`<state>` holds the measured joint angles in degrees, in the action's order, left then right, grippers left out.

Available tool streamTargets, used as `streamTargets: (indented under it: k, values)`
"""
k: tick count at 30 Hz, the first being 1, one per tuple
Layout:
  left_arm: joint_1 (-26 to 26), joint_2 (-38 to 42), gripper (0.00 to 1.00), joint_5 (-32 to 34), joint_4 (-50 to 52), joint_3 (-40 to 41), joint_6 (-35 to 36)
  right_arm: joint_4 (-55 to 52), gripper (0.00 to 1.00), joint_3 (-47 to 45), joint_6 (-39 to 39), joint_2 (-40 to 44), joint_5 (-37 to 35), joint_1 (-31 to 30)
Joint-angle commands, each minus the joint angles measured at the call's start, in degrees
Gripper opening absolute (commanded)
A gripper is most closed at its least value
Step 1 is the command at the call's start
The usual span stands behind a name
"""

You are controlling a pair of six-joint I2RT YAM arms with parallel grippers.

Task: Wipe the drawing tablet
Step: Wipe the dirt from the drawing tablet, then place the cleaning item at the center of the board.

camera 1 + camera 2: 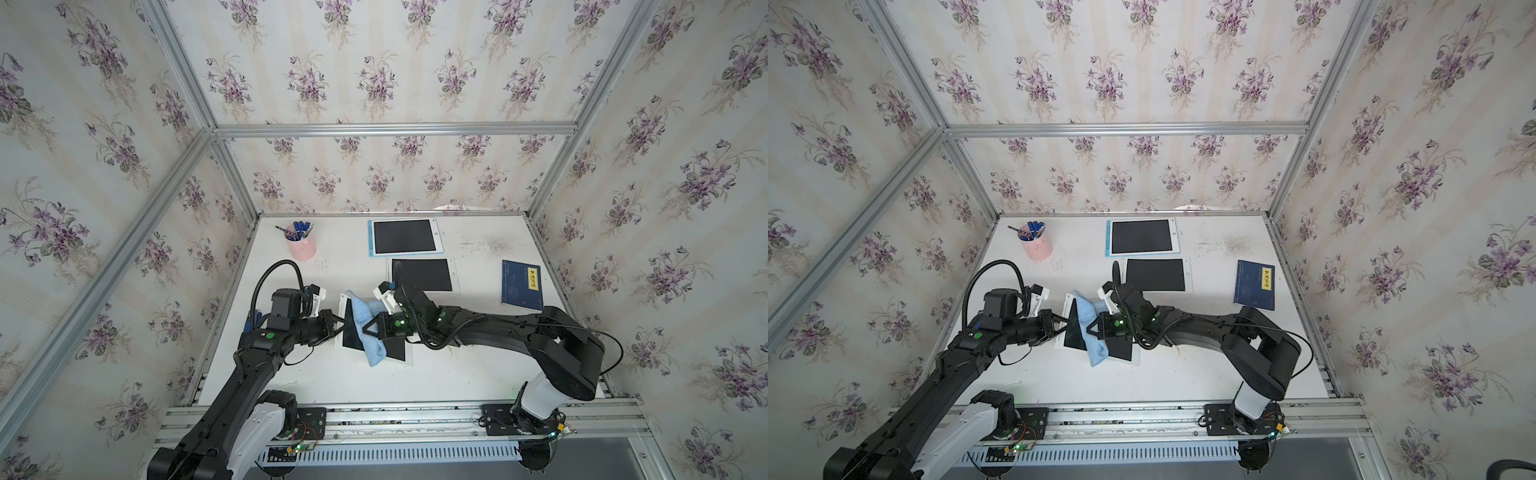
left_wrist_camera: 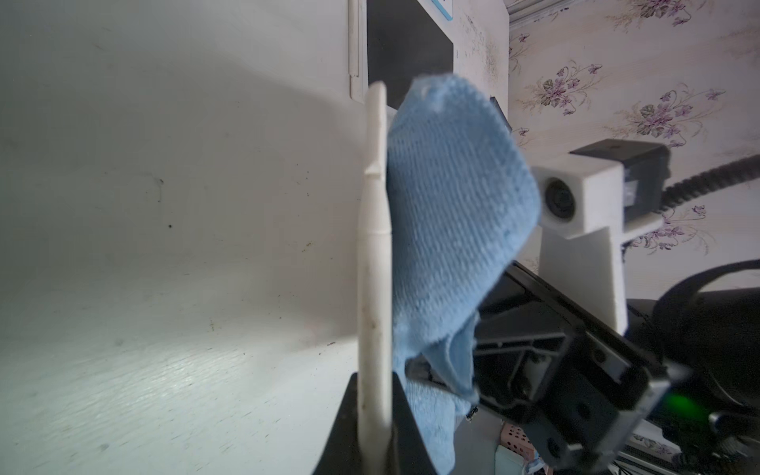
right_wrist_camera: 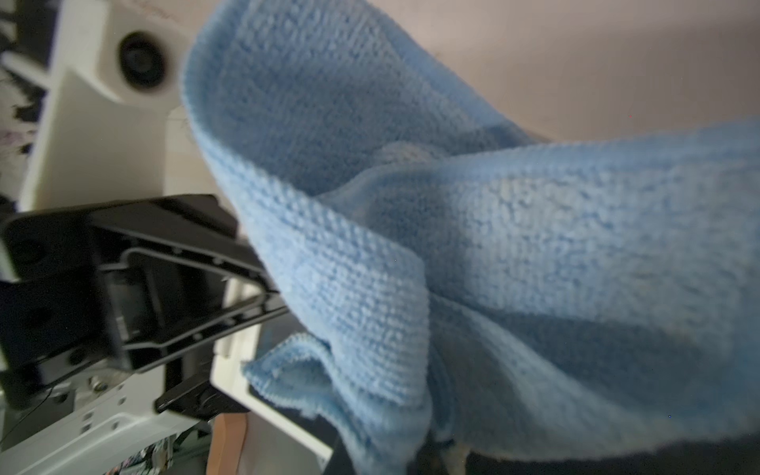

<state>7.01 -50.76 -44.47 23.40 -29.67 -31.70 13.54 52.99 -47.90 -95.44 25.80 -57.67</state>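
Observation:
The drawing tablet (image 1: 351, 334) (image 1: 1074, 336), white-framed with a black screen, sits tilted near the table's middle. My left gripper (image 1: 341, 322) (image 1: 1064, 322) is shut on its left edge. In the left wrist view the tablet (image 2: 375, 246) shows edge-on between the jaws of the left gripper (image 2: 374, 423). A light blue cloth (image 1: 365, 320) (image 1: 1091, 318) (image 2: 452, 205) (image 3: 452, 246) drapes across the screen. My right gripper (image 1: 368, 330) (image 1: 1090, 330) (image 3: 432, 448) is shut on the cloth and holds it against the tablet. The cloth hides most of the right fingers.
Behind lie a blue-framed tablet (image 1: 405, 237) and a white-framed one (image 1: 422, 274). A dark blue book (image 1: 521, 284) lies at the right. A pink cup (image 1: 301, 247) of pens stands at the back left. Walls close in the table on three sides.

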Motion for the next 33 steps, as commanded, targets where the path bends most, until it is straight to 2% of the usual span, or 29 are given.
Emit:
streamTargets:
  k: [1,3,5,9,13,16,22,24,27,30,33]
  values:
    - [0.11,0.27,0.0,-2.98,0.49,-0.07,0.88,6.05,0.0,1.63,-2.63,-1.14,8.42,-1.3]
    - [0.16,0.77,0.0,-2.65,0.99,-0.18,0.94,7.43,0.0,0.03,-4.16,-1.07,8.07,-0.92]
    - [0.16,1.39,0.0,-2.24,1.34,-0.32,0.9,4.35,0.0,-2.19,-4.22,-0.88,5.75,0.47]
    - [0.03,2.3,0.0,-1.82,2.3,-0.69,1.32,-1.82,0.0,-12.4,-4.66,2.65,-0.31,7.6]
    - [-0.33,2.54,0.0,-1.55,3.3,-1.47,2.06,-11.27,0.0,-20.38,-0.31,9.91,-7.34,15.17]
    - [-0.7,3.24,0.0,-1.58,3.28,-2.14,2.51,-13.25,0.0,-22.01,3.77,16.29,-4.93,20.52]
    - [-1.1,4.67,0.0,-1.76,1.94,-2.58,2.05,-22.47,0.0,-10.38,12.86,26.61,-5.79,26.02]
    - [-1.12,4.97,0.0,-2.0,1.59,-3.14,2.18,-27.35,0.0,-5.2,15.08,28.03,-10.55,30.8]
    - [-1.12,6.09,0.0,-2.59,0.93,-4.23,3.28,-35.36,0.0,1.82,16.5,28.16,-22.99,36.63]
    - [-1.12,7.37,0.0,-3.34,-0.42,-4.93,4.31,-37.25,0.0,4.34,16.73,27.76,-33.19,43.2]
    - [-1.12,8.13,0.0,-3.52,-1.62,-5.31,4.76,-39.01,0.0,6.18,14.75,25.08,-35.64,52.4]
